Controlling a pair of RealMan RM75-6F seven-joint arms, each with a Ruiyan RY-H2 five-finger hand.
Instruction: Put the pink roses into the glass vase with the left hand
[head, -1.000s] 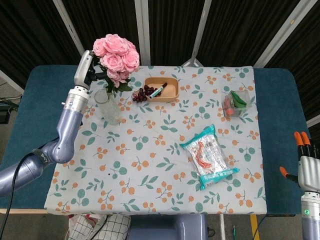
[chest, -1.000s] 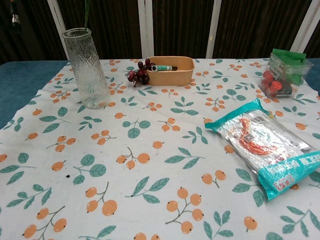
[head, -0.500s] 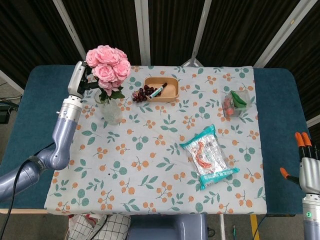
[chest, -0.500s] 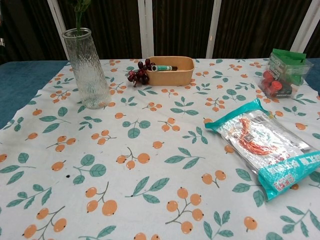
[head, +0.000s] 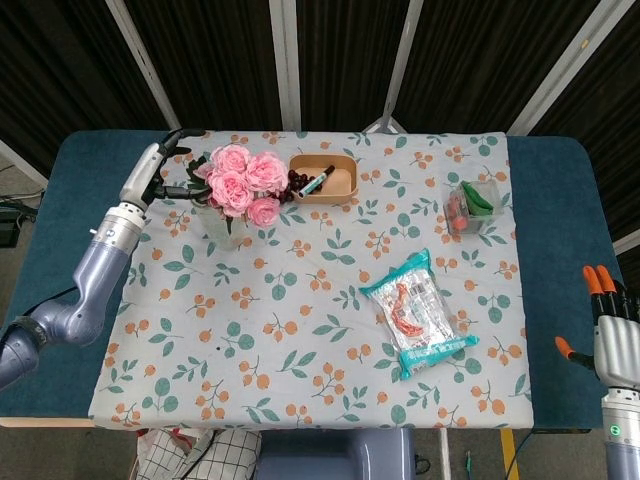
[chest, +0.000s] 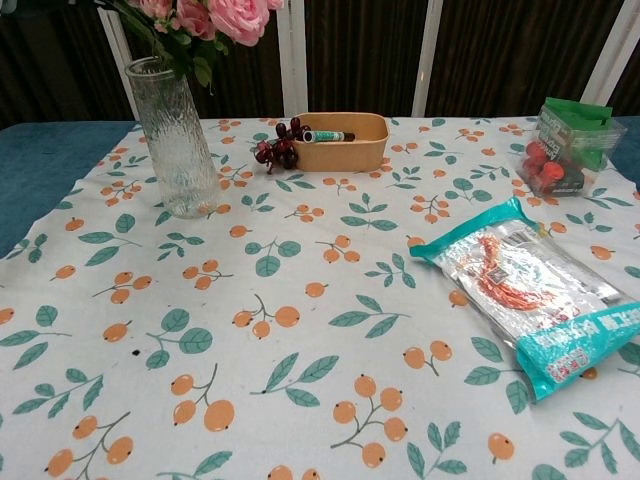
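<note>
The left hand (head: 165, 160) was positioned at the far left of the table, just beside the pink roses (head: 240, 183), with its fingers extended toward the bouquet; the fingers were parted. The roses stood in the glass vase (chest: 173, 139), their blooms and leaves rising above the rim and leaning toward the right, as the chest view confirmed. The vase stood upright on the floral tablecloth (head: 300, 330) near its far left corner. The right hand (head: 612, 335) was held well apart from the work area, over the near right edge of the blue table (head: 560, 250), with its orange-tipped fingers apart and holding nothing. A tan tray (head: 323, 179) containing a marker (head: 316, 182) lay behind the centre of the cloth, with dark grapes (chest: 277, 145) touching its left end. A clear box of produce (head: 474, 206) stood at the far right, and a sealed snack packet (head: 417, 313) lay flat near the centre right.
</note>
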